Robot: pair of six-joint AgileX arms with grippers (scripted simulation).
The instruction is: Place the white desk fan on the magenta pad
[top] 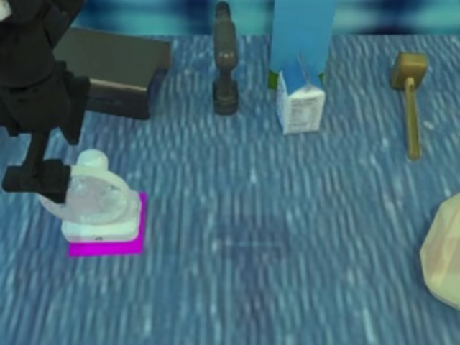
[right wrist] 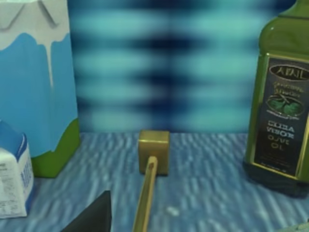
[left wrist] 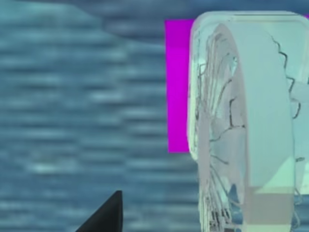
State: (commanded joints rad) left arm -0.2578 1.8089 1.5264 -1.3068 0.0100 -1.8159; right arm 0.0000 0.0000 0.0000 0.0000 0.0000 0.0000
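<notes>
Overhead, the left arm's jaws (top: 37,180) hang beside the white desk fan (top: 99,205); grip unclear.

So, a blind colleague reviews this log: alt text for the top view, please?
The white desk fan stands on the magenta pad at the table's left, the left gripper beside its grille. A milk carton and a mallet lie farther back.

Dark grey box (top: 115,68) at table rear left. Dark dumbbell-like object (top: 225,65), possibly upright, at rear centre. Small white-and-blue milk carton (top: 300,100) just beside tall blue carton (top: 302,32). Wooden mallet (top: 410,93) at right. Olive oil bottle (right wrist: 282,92) near mallet. Beige faceted object (top: 444,251) at right edge.
</notes>
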